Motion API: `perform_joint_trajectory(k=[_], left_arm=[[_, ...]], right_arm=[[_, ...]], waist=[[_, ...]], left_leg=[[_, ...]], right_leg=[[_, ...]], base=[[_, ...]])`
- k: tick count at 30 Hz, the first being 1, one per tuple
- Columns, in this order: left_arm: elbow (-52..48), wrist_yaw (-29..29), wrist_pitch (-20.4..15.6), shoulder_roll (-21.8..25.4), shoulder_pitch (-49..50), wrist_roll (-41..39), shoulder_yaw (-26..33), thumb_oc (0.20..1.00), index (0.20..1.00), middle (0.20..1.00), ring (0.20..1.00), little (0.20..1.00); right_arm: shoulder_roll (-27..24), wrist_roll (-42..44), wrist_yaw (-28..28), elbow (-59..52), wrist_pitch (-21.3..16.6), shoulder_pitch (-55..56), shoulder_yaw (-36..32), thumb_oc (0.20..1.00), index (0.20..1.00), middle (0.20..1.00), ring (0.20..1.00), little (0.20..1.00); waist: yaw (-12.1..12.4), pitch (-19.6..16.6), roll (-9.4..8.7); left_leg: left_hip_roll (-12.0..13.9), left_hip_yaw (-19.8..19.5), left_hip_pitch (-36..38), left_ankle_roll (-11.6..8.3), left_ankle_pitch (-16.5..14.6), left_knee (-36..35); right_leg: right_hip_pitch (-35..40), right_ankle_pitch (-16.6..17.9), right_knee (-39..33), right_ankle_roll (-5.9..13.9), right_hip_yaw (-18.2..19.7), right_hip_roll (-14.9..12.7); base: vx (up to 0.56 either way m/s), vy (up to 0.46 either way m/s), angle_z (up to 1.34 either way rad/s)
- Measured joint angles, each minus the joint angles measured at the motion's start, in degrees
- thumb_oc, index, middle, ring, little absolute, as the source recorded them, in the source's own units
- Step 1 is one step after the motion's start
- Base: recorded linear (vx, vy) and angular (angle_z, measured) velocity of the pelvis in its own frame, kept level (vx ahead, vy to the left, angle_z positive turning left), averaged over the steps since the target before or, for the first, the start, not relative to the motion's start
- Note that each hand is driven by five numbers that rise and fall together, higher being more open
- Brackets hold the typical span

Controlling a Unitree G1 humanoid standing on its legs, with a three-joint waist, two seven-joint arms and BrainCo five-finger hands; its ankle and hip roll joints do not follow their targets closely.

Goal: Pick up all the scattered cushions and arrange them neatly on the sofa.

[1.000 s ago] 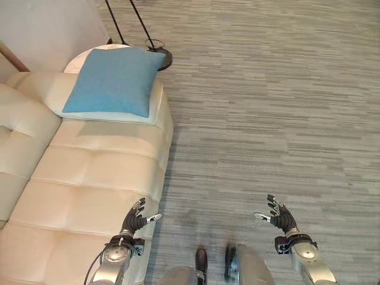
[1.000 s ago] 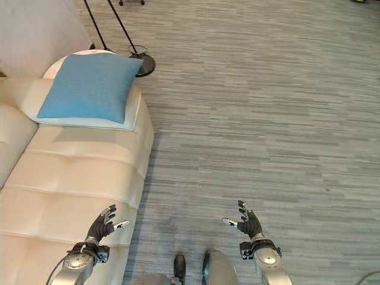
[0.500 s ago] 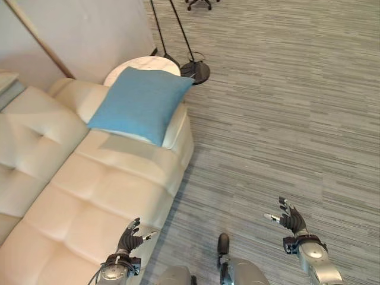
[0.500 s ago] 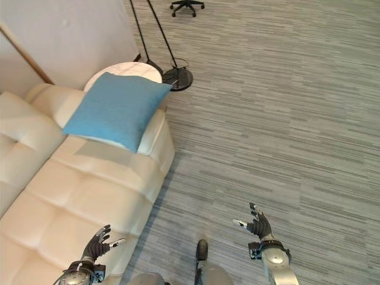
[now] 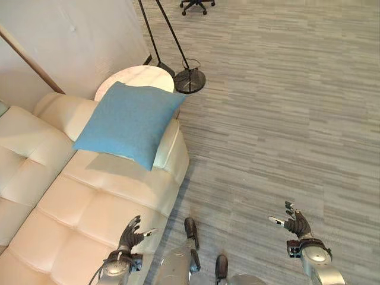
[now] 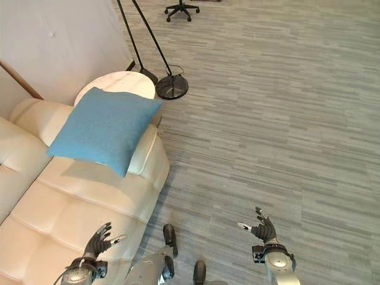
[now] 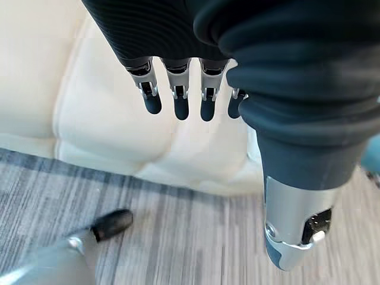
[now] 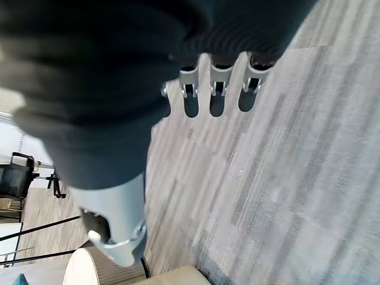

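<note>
A blue cushion leans over the far arm of the cream sofa, its corner hanging over the seat. My left hand hovers open above the sofa's near front edge, fingers straight over the cream seat. My right hand is open and empty over the grey carpet at the lower right, its fingers spread above the floor. Both hands are well short of the cushion.
A round white side table stands just behind the sofa arm. A floor lamp's black base and slanting poles sit beside it by the wall. An office chair base is at the far top. Grey carpet spreads to the right.
The whole picture has shifted, so the camera moved and now takes in more of the wall and far floor. Both hands stay open and empty at the bottom.
</note>
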Motion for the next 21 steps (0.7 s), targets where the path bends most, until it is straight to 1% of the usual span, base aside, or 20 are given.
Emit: perform_joint_trajectory(k=[1,3,4,5,6,7,8,9,10,11,12,13,14,15,16,17,18,19,20,21], left_arm=[[0.08,0.12,0.17,-0.25,0.87,0.00,0.74,1.000,1.000,1.000,1.000,1.000],[0.15,0.44,0.48,-0.18,1.37,-0.02,1.54,1.000,1.000,1.000,1.000,1.000],[0.04,0.42,0.76,-0.28,0.88,-0.03,1.42,1.000,1.000,1.000,1.000,1.000],[-0.23,0.46,0.77,-0.02,0.42,-0.04,1.36,1.000,1.000,1.000,1.000,1.000],[-0.29,0.48,0.77,0.21,0.17,-0.04,1.38,1.000,1.000,1.000,1.000,1.000],[-0.46,0.60,0.68,0.48,0.07,-0.05,1.41,1.000,1.000,1.000,1.000,1.000],[-0.48,0.76,0.75,0.68,-0.15,-0.07,1.34,1.000,1.000,1.000,1.000,1.000],[-0.74,0.99,0.28,0.74,-0.29,-0.08,1.43,1.000,1.000,1.000,1.000,1.000],[-0.61,1.15,0.13,0.82,-0.42,-0.09,1.49,1.000,1.000,1.000,1.000,1.000],[-0.52,1.22,0.07,0.69,-0.44,-0.14,1.69,1.000,1.000,1.000,1.000,1.000],[-0.49,1.22,0.09,0.68,-0.44,-0.15,1.69,1.000,1.000,1.000,1.000,1.000],[-0.27,1.24,0.10,0.74,-0.32,-0.37,1.69,1.000,1.000,1.000,1.000,1.000],[-0.13,1.29,0.06,0.69,-0.35,-0.54,1.71,1.000,1.000,1.000,1.000,1.000],[1.00,1.70,0.05,0.29,-0.97,-1.26,2.02,1.000,1.000,1.000,1.000,1.000],[1.52,1.74,0.13,0.39,-0.46,-1.33,2.00,1.000,1.000,1.000,1.000,1.000],[1.70,1.96,-0.06,0.23,0.09,-1.33,2.46,1.000,1.000,1.000,1.000,1.000],[2.01,2.16,-0.05,0.02,-0.16,-1.34,3.00,1.000,1.000,1.000,1.000,1.000],[2.02,2.30,-0.07,0.02,-0.08,-1.34,3.16,1.000,1.000,1.000,1.000,1.000],[1.85,2.45,-0.13,0.10,-0.08,-1.34,3.15,1.000,1.000,1.000,1.000,1.000],[1.74,2.48,-0.18,-0.64,0.50,-1.33,3.09,1.000,1.000,1.000,1.000,1.000]], right_arm=[[0.03,-0.01,-0.01,-0.17,0.28,0.21,-0.30,1.000,1.000,1.000,1.000,1.000],[0.23,-0.13,0.49,-0.09,1.12,0.68,-0.28,1.000,1.000,1.000,1.000,1.000],[0.27,-0.18,0.96,-0.33,1.45,0.63,-0.20,1.000,1.000,1.000,1.000,1.000],[0.55,-0.21,1.52,-1.55,1.65,1.00,-0.16,1.000,1.000,1.000,1.000,1.000],[0.72,-0.22,1.65,-2.62,1.64,1.32,-0.14,1.000,1.000,1.000,1.000,1.000],[0.82,-0.50,1.72,-3.69,1.53,1.21,0.12,1.000,1.000,1.000,1.000,1.000],[1.02,-0.65,1.75,-4.58,1.52,1.15,0.27,1.000,1.000,1.000,1.000,1.000],[1.00,-0.94,1.77,-4.99,1.44,1.03,0.51,1.000,1.000,1.000,1.000,1.000],[1.07,-1.17,1.77,-5.08,1.44,0.73,0.82,1.000,1.000,1.000,1.000,1.000],[0.95,-1.17,1.81,-5.42,1.49,0.47,1.43,1.000,1.000,1.000,1.000,1.000],[0.96,-1.17,1.82,-5.42,1.49,0.70,1.46,1.000,1.000,1.000,1.000,1.000],[1.05,-1.15,1.95,-5.62,1.50,0.92,1.93,1.000,1.000,1.000,1.000,1.000],[0.98,-1.14,2.01,-5.67,1.51,1.05,1.98,1.000,1.000,1.000,1.000,1.000],[0.98,-1.14,2.25,-5.24,1.55,0.88,1.99,1.000,1.000,1.000,1.000,1.000],[1.03,-1.14,2.31,-5.30,1.57,0.77,1.98,1.000,1.000,1.000,1.000,1.000],[1.11,-1.17,2.32,-5.22,1.57,0.92,2.12,1.000,1.000,1.000,1.000,1.000],[1.16,-1.17,2.31,-5.01,1.60,0.90,2.08,1.000,1.000,1.000,1.000,1.000],[1.16,-1.21,2.26,-4.81,1.70,1.60,1.83,1.000,1.000,1.000,1.000,1.000],[1.19,-1.21,2.27,-4.41,1.75,1.78,1.82,1.000,1.000,1.000,1.000,1.000],[1.59,-1.20,2.27,-3.92,1.74,2.40,1.55,1.000,1.000,1.000,1.000,1.000]], waist=[[0.18,-0.44,-0.10],[0.29,-0.53,-0.89],[0.35,-0.42,-0.87],[0.48,-0.57,-1.25],[0.43,-0.71,-1.84],[0.66,-0.86,-2.49],[0.23,-1.02,-2.81],[0.11,-1.07,-2.57],[-0.03,-0.96,-2.26],[-0.11,-0.65,-1.63],[-0.22,-0.62,-1.58],[-0.55,-0.16,-0.97],[-0.61,0.00,-0.92],[-0.60,0.26,-0.63],[-0.63,0.28,-0.67],[-0.72,0.39,-1.56],[-0.91,0.61,-1.91],[-2.51,0.87,-2.43],[-3.28,0.78,-3.09],[-2.58,1.26,-3.74]], left_leg=[[-0.07,-0.46,1.08,0.87,0.60,-0.96],[-1.47,0.07,3.29,5.64,2.87,-1.85],[-1.76,-0.02,4.86,6.72,2.63,-2.51],[-2.52,-0.16,6.87,8.18,1.82,-3.03],[-3.43,-0.38,8.03,8.91,1.10,-3.06],[-4.67,-1.10,9.89,9.42,-1.87,-2.84],[-5.70,-1.71,11.18,9.80,-2.06,-2.54],[-6.24,-2.94,12.46,10.83,-3.59,-2.67],[-6.26,-3.34,13.07,10.53,-3.48,-2.67],[-6.23,-4.97,14.16,10.23,-4.25,-3.26],[-6.19,-4.86,14.26,9.69,-3.82,-3.31],[-6.04,-6.63,15.71,9.90,-4.07,-3.66],[-6.09,-7.43,16.30,9.84,-4.44,-3.82],[-5.91,-9.09,16.83,8.84,-5.54,-3.38],[-6.11,-8.95,17.12,8.68,-5.34,-3.43],[-7.17,-11.58,17.61,8.38,-7.76,-3.57],[-7.33,-13.17,17.40,7.96,-8.31,-2.77],[-8.10,-17.12,16.89,7.91,-8.74,-1.44],[-8.21,-17.86,16.97,7.88,-8.48,-1.13],[-9.01,-21.98,18.18,5.58,-9.61,-1.30]], right_leg=[[0.13,-0.97,1.14,0.22,0.15,-0.05],[0.58,-3.76,4.11,2.55,0.07,-1.45],[-1.65,-6.18,10.86,5.17,-0.08,-2.53],[-5.31,-9.28,22.53,8.18,-0.36,-4.31],[-7.00,-10.21,28.51,8.77,-1.71,-6.26],[-10.20,-9.79,37.82,9.32,-1.72,-8.97],[-12.18,-10.86,43.40,9.24,-2.63,-11.37],[-14.32,-11.39,45.05,9.12,-3.02,-12.73],[-15.64,-11.49,44.88,9.10,-3.18,-13.19],[-17.76,-11.62,42.38,9.19,-3.15,-13.11],[-17.88,-11.61,42.00,9.20,-3.11,-13.15],[-20.33,-10.94,34.02,9.37,-3.10,-13.24],[-21.89,-9.73,30.81,9.54,-3.03,-12.90],[-23.43,-6.35,23.17,10.36,-1.10,-11.48],[-23.75,-4.29,20.99,9.75,-1.22,-11.94],[-26.33,-1.74,18.27,12.09,0.91,-11.10],[-26.55,-0.64,15.00,13.09,4.57,-10.22],[-27.00,1.95,10.44,12.80,6.73,-9.96],[-26.82,3.07,9.04,12.31,6.83,-10.03],[-26.18,4.10,10.54,11.68,8.42,-9.59]], base=[[0.36,0.205,-0.04],[0.25,0.210,-0.05],[0.24,0.204,0.00],[0.27,0.184,0.10],[0.26,0.141,0.01],[0.30,0.119,0.14],[0.31,0.076,0.24],[0.33,0.045,0.41],[0.33,0.005,0.39],[0.32,-0.019,0.27],[0.46,-0.066,0.62],[0.35,-0.058,0.59],[0.38,-0.073,0.73],[0.31,-0.066,0.50],[0.41,-0.101,0.49],[0.39,-0.131,0.56],[0.21,-0.093,1.14],[0.34,-0.206,1.33],[0.34,-0.253,1.60],[0.47,-0.362,1.22]])
